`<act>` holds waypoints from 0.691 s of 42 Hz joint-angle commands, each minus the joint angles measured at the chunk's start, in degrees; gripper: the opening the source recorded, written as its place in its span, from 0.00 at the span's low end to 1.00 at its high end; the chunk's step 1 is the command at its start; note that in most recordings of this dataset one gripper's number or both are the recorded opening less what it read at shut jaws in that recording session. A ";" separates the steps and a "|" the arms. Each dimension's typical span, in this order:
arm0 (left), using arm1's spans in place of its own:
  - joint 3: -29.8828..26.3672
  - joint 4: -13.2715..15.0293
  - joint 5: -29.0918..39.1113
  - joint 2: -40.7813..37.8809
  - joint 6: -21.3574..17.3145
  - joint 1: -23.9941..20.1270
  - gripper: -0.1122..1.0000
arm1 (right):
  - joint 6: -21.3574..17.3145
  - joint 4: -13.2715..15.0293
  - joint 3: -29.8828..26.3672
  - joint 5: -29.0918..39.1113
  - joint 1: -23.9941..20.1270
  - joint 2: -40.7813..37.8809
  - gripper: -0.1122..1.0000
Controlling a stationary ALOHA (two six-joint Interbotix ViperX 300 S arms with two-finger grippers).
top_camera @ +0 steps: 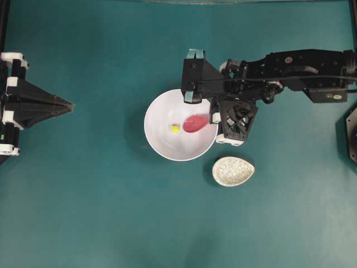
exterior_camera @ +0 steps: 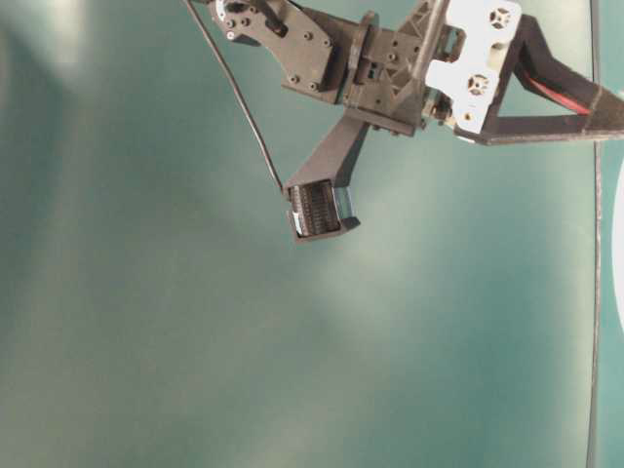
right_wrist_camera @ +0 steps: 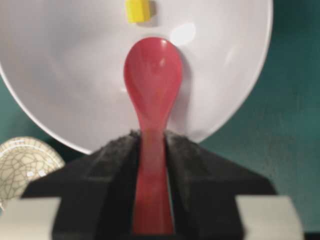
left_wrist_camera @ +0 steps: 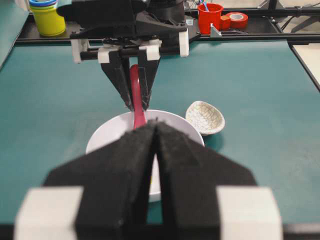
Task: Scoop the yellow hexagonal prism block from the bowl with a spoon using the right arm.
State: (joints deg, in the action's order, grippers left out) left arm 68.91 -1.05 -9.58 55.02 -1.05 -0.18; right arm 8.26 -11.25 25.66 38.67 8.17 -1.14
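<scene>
**Spoon poised over the block**

Overhead, my right claw [top_camera: 214, 118] pinches the spoon [top_camera: 195, 123] by its handle; the yellow hexagonal prism block [top_camera: 175, 128] sits in the bowl [top_camera: 162, 146], just beside the scoop. Right wrist view: glossy, probably slippery spoon; tiny, light block. Left wrist view: left claw [left_wrist_camera: 155, 131] closed, empty, over the teal worktop [left_wrist_camera: 265, 100].

We see open teal table [top_camera: 83, 212] left of the large white bowl [top_camera: 162, 142]; a speckled oval spoon rest [top_camera: 233, 171] crowds its lower right.
</scene>
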 commanded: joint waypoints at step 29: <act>-0.70 -0.18 -0.26 -0.53 0.00 -0.09 0.10 | 0.44 -0.70 -2.20 -5.36 -1.85 -1.67 0.31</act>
State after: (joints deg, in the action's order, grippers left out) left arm 68.91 -1.05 -9.58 55.02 -1.05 -0.18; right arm 8.61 -11.69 25.05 34.01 6.77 -3.52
